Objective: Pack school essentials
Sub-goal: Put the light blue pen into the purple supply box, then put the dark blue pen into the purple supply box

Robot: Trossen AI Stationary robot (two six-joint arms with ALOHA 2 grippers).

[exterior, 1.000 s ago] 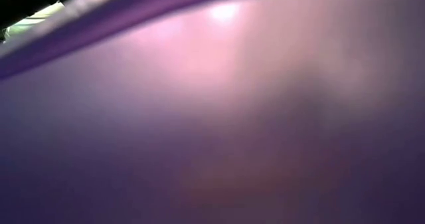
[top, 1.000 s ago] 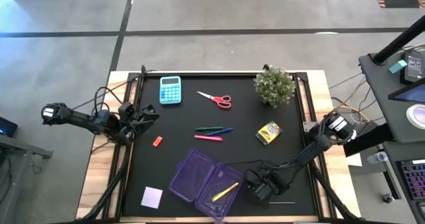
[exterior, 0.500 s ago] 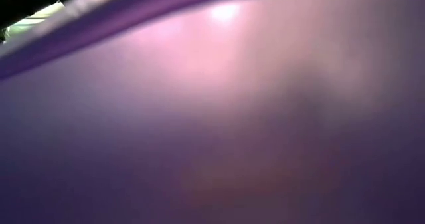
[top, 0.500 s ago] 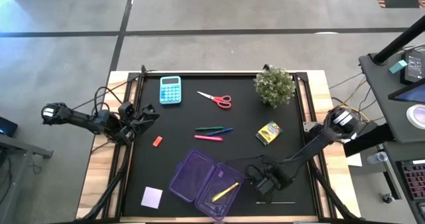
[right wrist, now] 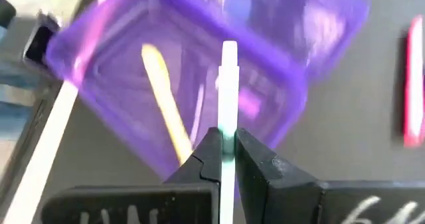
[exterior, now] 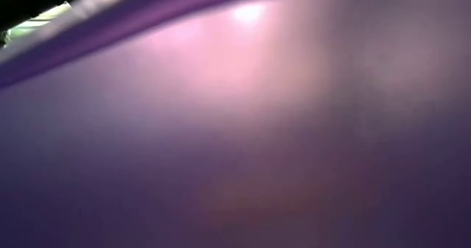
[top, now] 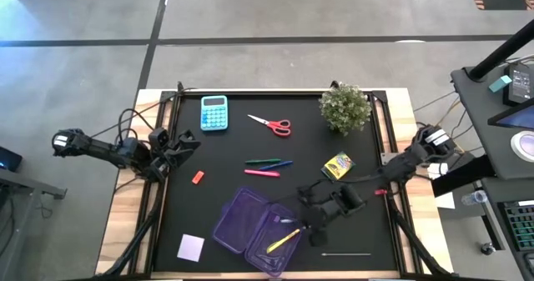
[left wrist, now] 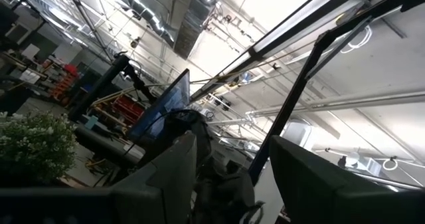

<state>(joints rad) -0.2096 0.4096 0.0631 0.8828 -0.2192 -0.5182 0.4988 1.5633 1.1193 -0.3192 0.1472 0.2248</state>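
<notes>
- Holding a thin white pen point(right wrist: 228, 91), the right gripper point(right wrist: 226, 159) has its two fingers pressed tight on it.
- The open purple case point(top: 242, 217) lies just ahead of that gripper, and a yellow pen point(top: 284, 240) already lies inside it.
- Farther out past the gripper lie the pink pen point(top: 261, 173), green pen point(top: 259, 162) and blue pen point(top: 282, 163), the scissors point(top: 272, 125) and the crayon box point(top: 337, 166).
- The lilac note pad point(top: 190, 248) lies beyond the case.
- The left gripper point(top: 181, 146) waits far off at the table's edge, fingers wide apart, holding nothing.
- Most things are not packed yet, so it looks like early days.
</notes>
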